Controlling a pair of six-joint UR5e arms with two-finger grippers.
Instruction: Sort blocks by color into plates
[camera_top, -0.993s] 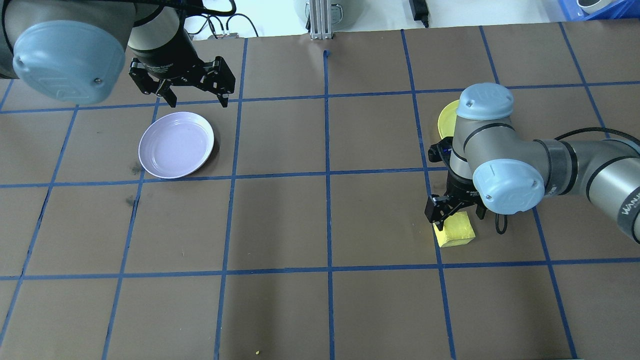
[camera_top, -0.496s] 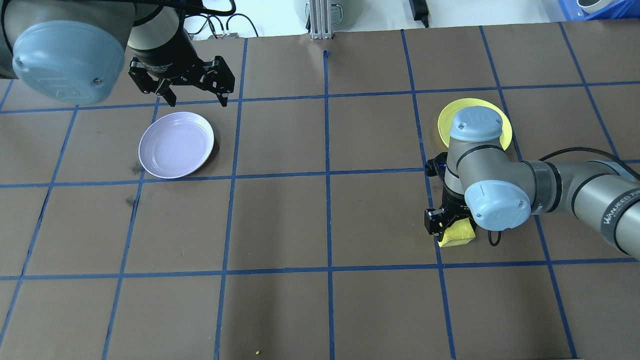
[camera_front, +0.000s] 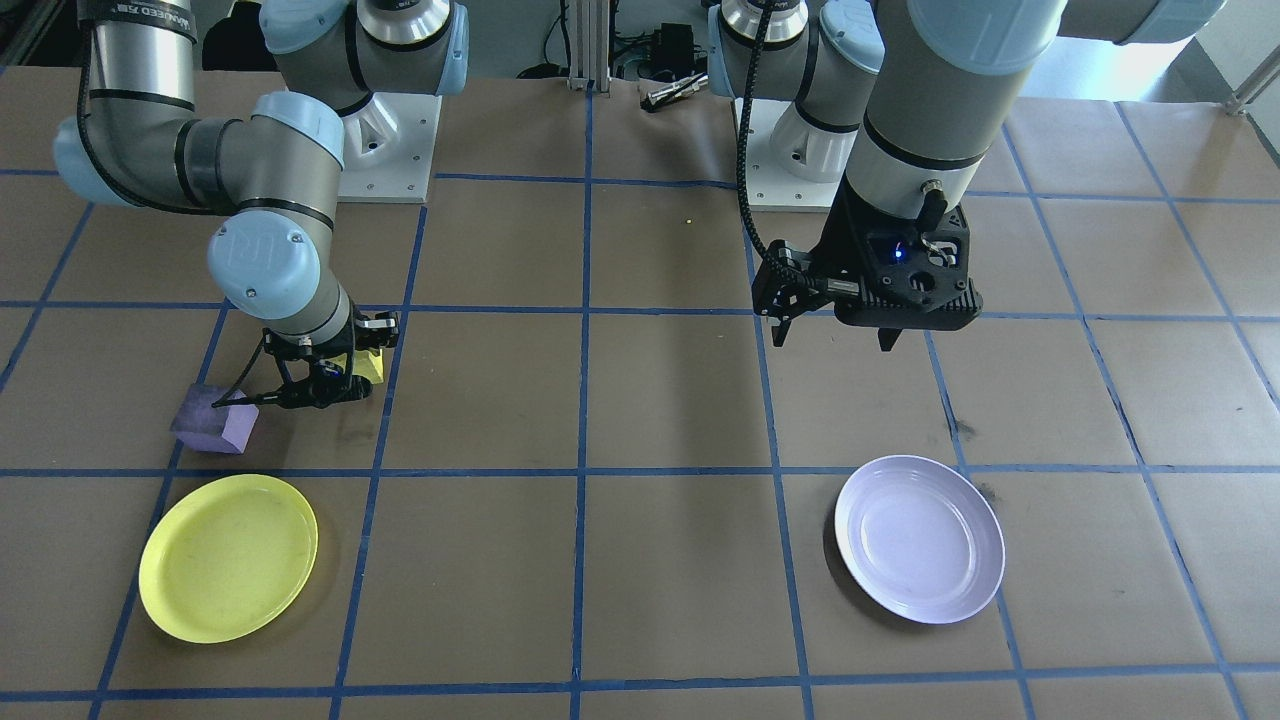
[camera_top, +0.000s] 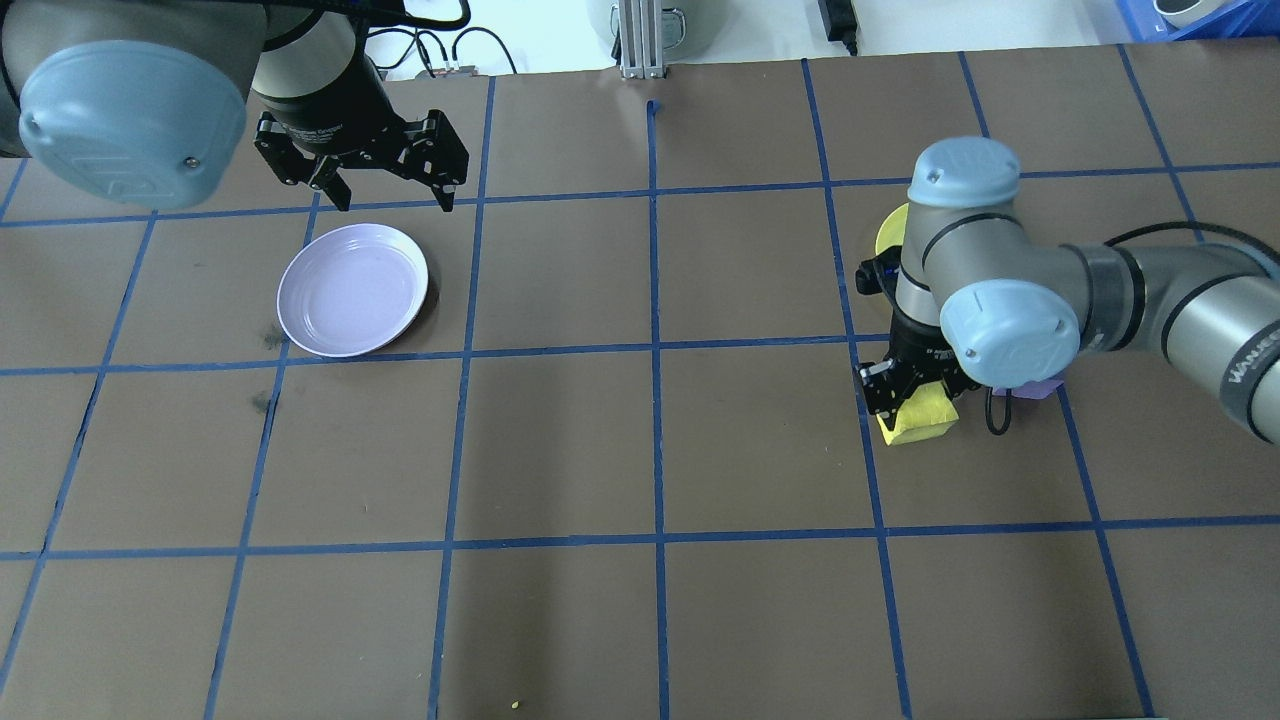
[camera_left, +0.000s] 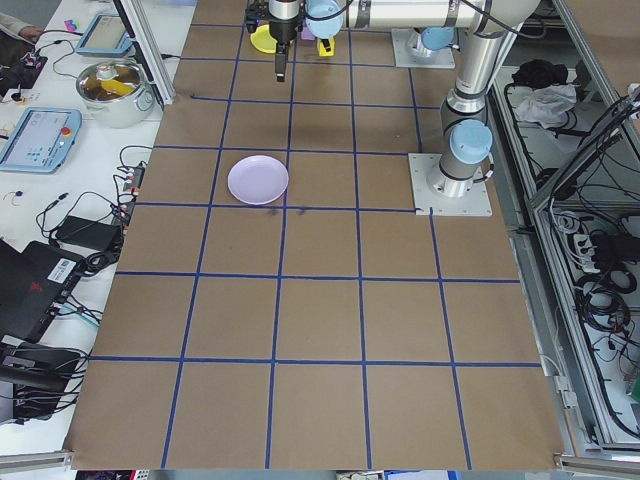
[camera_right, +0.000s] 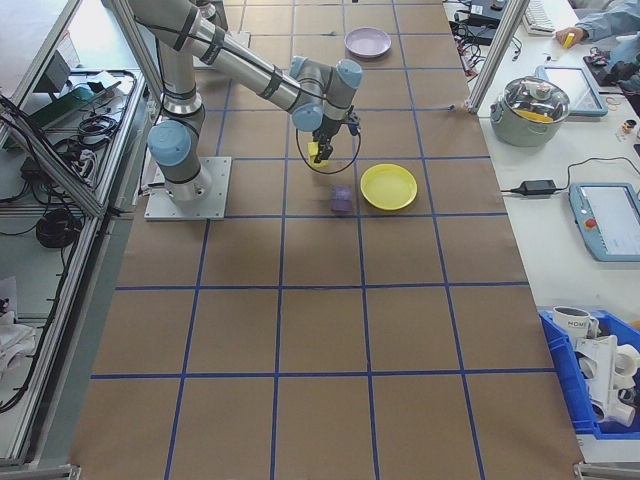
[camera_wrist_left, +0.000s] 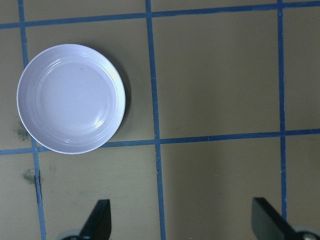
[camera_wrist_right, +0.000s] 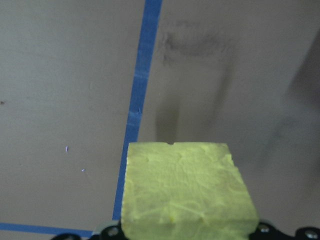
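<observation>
The right hand is pinching the small bright yellow foam cube above the brown tabletop. It may slip, or bump the purple foam cube beside the round yellow plastic plate. The left hand is hanging spread.

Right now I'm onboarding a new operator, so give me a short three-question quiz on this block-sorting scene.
1. True or false: the lavender plate holds a block.
2. Which gripper has the yellow block between its fingers? A) left gripper B) right gripper
3. Fill in: the purple block lies on the ____, beside the yellow plate.

Key: 1 false, it holds nothing. 2 B. 3 table.
</observation>
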